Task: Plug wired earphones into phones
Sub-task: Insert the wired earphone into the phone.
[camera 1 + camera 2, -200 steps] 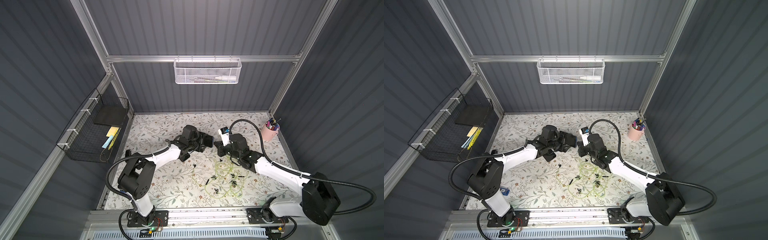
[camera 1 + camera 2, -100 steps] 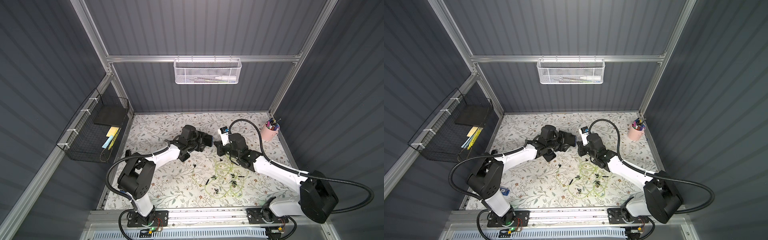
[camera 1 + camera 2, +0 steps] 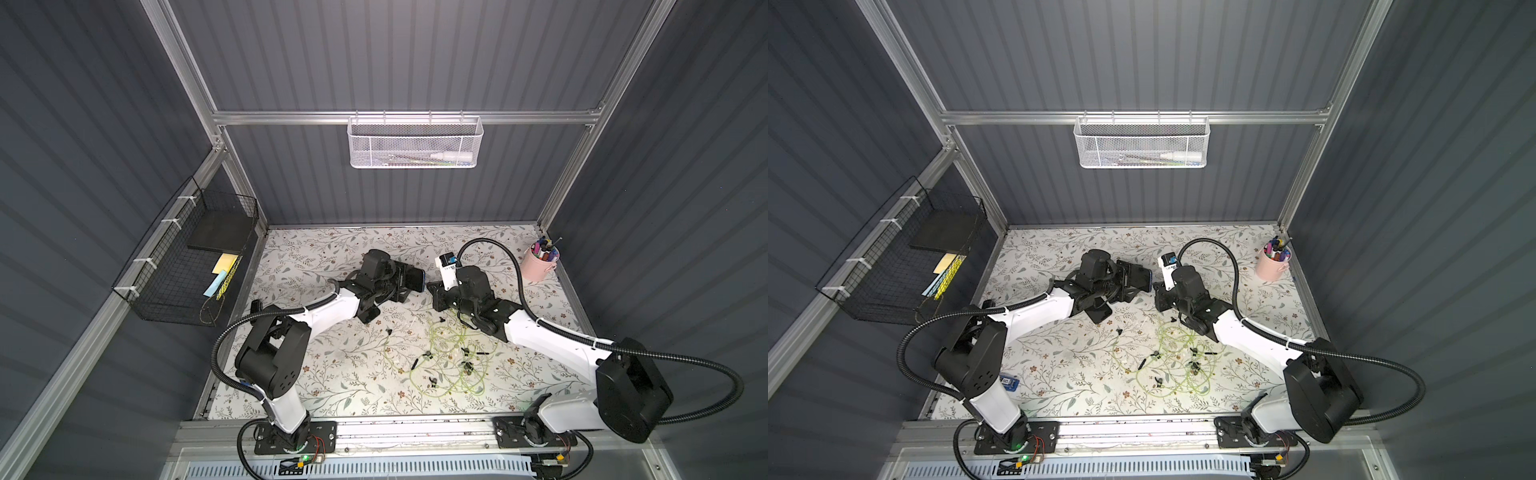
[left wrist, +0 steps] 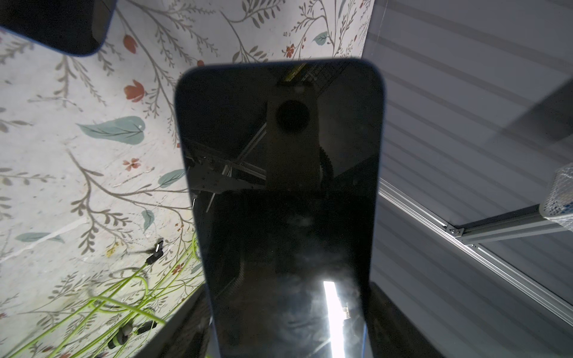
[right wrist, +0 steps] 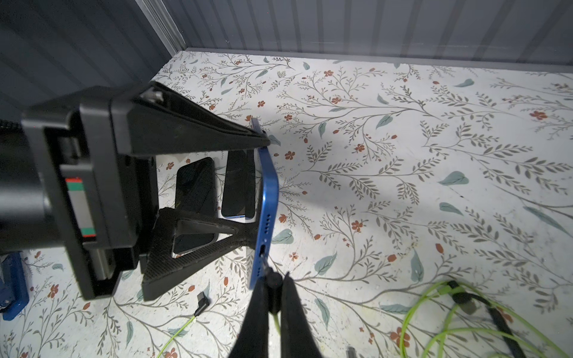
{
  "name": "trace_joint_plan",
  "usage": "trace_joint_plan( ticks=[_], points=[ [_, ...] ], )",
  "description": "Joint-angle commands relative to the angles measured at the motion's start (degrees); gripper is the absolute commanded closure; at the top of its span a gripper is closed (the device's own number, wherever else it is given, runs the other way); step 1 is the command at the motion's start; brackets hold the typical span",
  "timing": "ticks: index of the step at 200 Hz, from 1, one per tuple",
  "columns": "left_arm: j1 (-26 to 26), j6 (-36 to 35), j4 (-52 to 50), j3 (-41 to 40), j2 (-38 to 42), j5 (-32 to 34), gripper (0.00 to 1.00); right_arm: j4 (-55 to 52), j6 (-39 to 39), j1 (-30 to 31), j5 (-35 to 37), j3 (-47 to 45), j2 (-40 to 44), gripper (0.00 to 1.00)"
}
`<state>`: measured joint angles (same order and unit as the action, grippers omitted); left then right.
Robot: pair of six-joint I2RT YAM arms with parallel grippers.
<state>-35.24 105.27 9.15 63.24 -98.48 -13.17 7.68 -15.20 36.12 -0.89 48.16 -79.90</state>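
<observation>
Two claws meet at one lifted phone

Over the past second the left claw has kept its place. Its jaws stand wide, clamped on the long edges of a blue-rimmed phone held off the table, with the dark screen facing its wrist camera. The right claw has edged slightly leftward, toward that phone. Its jaws are pressed together on a small black plug, whose metal tip reaches the port in the phone's short end. Whether it is fully seated cannot be told.

Past the left claw's fingers, away from the right claw, two more phones lie flat side by side. Behind the right claw, toward the robot's base, the earphone cables sprawl in loose yellow-green loops, with black pieces scattered among them.

The table is white, printed with grey twigs and red flowers. Far left of the left claw, a black wire basket hangs on the wall. Above and beyond both claws, a white mesh basket hangs from a metal rail. Right of the right claw stands a pink cup of pens. Grey ribbed panels enclose the booth.
</observation>
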Motion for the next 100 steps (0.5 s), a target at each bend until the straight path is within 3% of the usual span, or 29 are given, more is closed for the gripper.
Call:
trace_joint_plan(
  ticks=[1,100],
  points=[
    [-0.3,0.0,3.6,0.5,0.8,-1.8,1.00,0.0,-1.4,0.2,0.4,2.2,-1.4,1.00],
    [-0.4,0.1,5.5,-0.4,-0.1,-1.6,1.00,0.7,-5.3,0.1,0.9,3.6,-3.1,1.00]
  ],
)
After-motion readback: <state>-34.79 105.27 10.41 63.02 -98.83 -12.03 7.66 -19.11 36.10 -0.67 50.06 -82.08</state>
